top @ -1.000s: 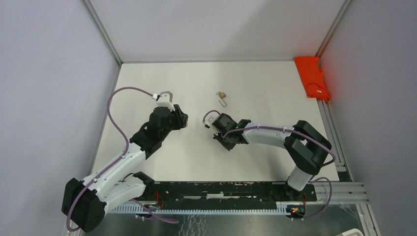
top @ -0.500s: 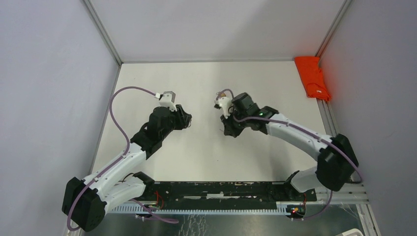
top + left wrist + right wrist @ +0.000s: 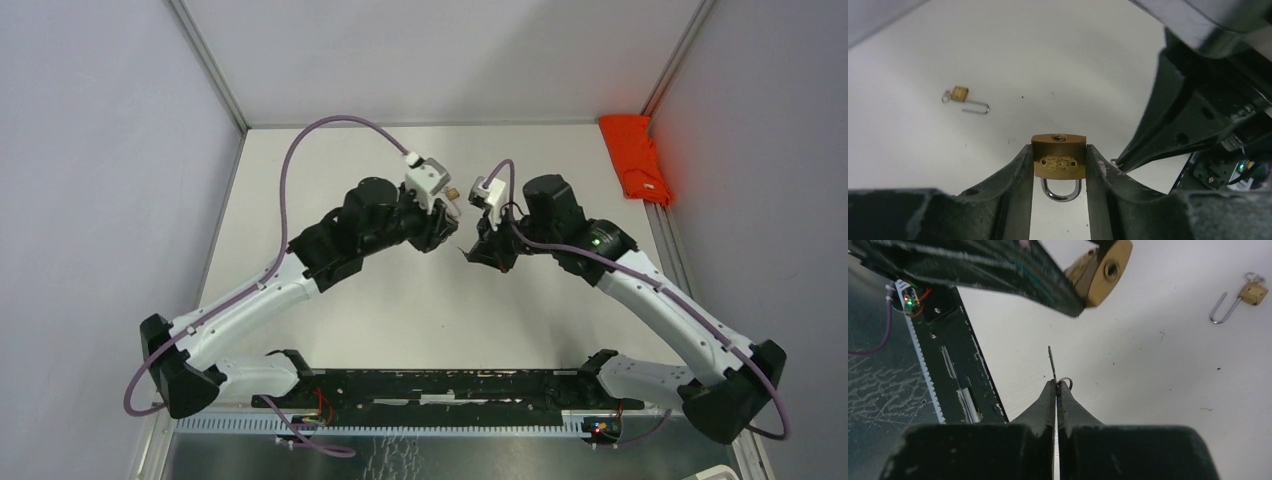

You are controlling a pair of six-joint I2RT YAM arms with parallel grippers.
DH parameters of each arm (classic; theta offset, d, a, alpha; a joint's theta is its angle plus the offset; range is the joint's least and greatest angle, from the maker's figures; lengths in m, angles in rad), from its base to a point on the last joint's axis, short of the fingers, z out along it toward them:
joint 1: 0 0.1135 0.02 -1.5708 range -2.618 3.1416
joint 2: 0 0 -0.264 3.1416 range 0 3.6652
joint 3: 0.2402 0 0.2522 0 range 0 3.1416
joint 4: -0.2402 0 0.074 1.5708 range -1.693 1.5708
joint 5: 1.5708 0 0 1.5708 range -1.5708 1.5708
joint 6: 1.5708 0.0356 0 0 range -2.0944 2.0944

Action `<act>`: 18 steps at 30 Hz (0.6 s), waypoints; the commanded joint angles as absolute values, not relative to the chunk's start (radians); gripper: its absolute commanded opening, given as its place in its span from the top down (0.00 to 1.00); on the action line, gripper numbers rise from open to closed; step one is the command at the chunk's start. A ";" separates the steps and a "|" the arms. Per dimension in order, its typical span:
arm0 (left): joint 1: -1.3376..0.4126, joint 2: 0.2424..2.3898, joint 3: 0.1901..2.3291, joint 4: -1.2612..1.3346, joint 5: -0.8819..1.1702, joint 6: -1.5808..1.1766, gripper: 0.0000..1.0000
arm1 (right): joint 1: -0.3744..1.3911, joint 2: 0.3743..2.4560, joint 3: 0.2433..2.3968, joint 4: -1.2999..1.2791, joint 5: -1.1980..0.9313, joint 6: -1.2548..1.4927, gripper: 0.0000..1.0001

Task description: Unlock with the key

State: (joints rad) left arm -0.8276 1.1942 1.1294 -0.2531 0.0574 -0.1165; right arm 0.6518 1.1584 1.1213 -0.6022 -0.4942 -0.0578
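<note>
The white desk [image 3: 400, 300] carries little: a red cloth [image 3: 635, 155] in the far right corner and a spare small padlock [image 3: 960, 94], its shackle swung open, lying well apart from the work.

Both arms meet above mid-desk. The left gripper [image 3: 1058, 148] is clamped on the brass padlock [image 3: 1058, 161], one finger on each narrow side. The shackle hangs back between the fingers and the keyhole [image 3: 1058, 136] faces outward. The padlock is held clear of the desk.

The right gripper [image 3: 1056, 390] is closed tight on the key [image 3: 1051, 365]. The thin blade sticks out past the fingertips and the key ring [image 3: 1065, 382] sits just beside them.

Judged step: bring the key to the keyhole and insert it.

- In the right wrist view the keyhole lies up and to the right of the blade tip, with a clear gap between them. The key is not yet lined up.
- The blade axis should be squared to the keyhole face before any advance, with the blade's flat turned to match the slot.
- The advance should be slow and straight. A slanted entry would likely push the padlock sideways in its grip or make the key pivot between the fingertips.
- The left arm is best kept rigid, and the right wrist should turn only once the blade is fully seated.
</note>
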 commanded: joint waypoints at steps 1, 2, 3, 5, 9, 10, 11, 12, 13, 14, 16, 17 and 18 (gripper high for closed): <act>-0.908 1.222 1.254 -0.460 -0.084 0.117 0.98 | 0.645 1.079 1.146 -0.597 -0.522 -0.042 1.00; -0.916 1.211 1.257 -0.474 -0.106 0.125 0.98 | 0.645 1.066 1.148 -0.612 -0.508 -0.041 1.00; -0.922 1.198 1.258 -0.488 -0.131 0.131 0.98 | 0.644 1.051 1.150 -0.627 -0.495 -0.041 1.00; -0.936 1.169 1.255 -0.511 -0.214 0.132 0.98 | 0.644 1.024 1.147 -0.658 -0.465 -0.041 1.00; -1.043 1.132 1.213 -0.594 -0.429 0.148 0.98 | 0.642 0.984 1.186 -0.720 -0.359 -0.045 1.00; -1.093 1.140 1.197 -0.609 -0.473 0.164 0.98 | 0.642 0.989 1.192 -0.714 -0.393 -0.041 1.00; -1.149 1.154 1.192 -0.628 -0.534 0.183 0.98 | 0.642 1.000 1.195 -0.711 -0.424 -0.034 1.00; -1.214 1.175 1.181 -0.651 -0.643 0.208 0.98 | 0.642 1.009 1.191 -0.707 -0.445 -0.029 1.00; -1.280 1.194 1.171 -0.681 -0.714 0.244 0.98 | 0.643 1.020 1.181 -0.701 -0.464 -0.030 1.00; -1.331 1.218 1.161 -0.705 -0.780 0.266 0.98 | 0.643 1.029 1.163 -0.689 -0.480 -0.028 1.00; -1.407 1.259 1.138 -0.744 -0.848 0.302 0.98 | 0.642 1.050 1.137 -0.670 -0.515 -0.024 1.00; -1.431 1.277 1.126 -0.754 -0.871 0.309 0.98 | 0.642 1.060 1.125 -0.654 -0.540 -0.019 1.00; -1.454 1.279 1.112 -0.756 -0.885 0.314 0.98 | 0.642 1.069 1.112 -0.635 -0.570 -0.011 1.00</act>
